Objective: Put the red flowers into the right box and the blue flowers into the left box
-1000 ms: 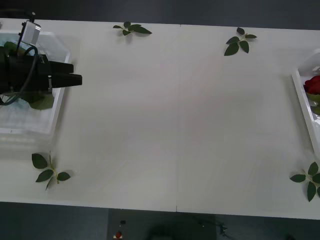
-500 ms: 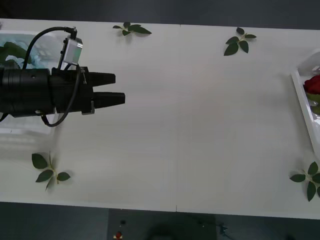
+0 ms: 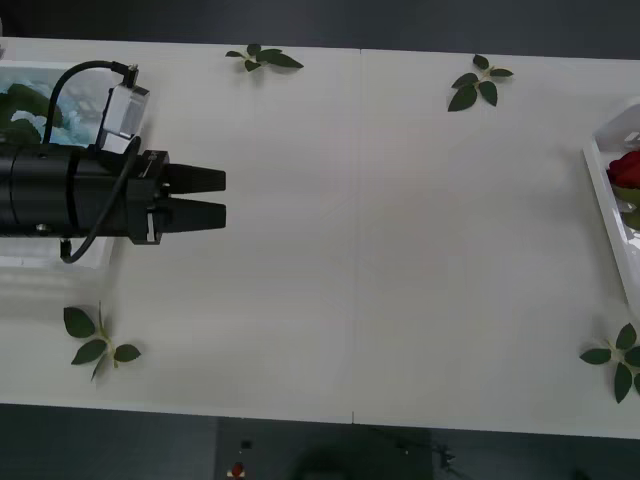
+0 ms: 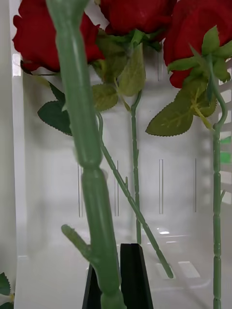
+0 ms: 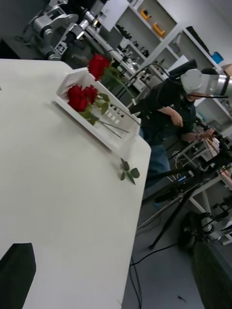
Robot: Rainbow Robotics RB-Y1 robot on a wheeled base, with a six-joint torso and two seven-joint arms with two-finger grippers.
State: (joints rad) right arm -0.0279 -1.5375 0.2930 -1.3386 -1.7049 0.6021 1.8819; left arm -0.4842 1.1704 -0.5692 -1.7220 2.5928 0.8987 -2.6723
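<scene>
Roses, small red artificial blooms (image 4: 130, 14) on thin green stems, lie in the shallow white plastic tray (image 3: 603, 190) at the desk's (image 3: 400, 250) right edge, one stem gripped in the right claw (image 4: 121, 280), while pale blue flower clusters (image 3: 85, 100) fill the far-left translucent tray (image 3: 95, 262) and the left claw (image 3: 215, 197), wide open and empty, hovers beside it.

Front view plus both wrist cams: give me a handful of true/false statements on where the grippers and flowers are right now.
1. The left gripper is empty above the bare table. True.
2. The right gripper holds a blue flower. False: it is shut on a red flower, by its green stem.
3. Red flowers lie in the right box. True.
4. The left box holds roses. False: pale blue flowers with green leaves.
5. Four leaf sprigs lie on the table. True.
</scene>
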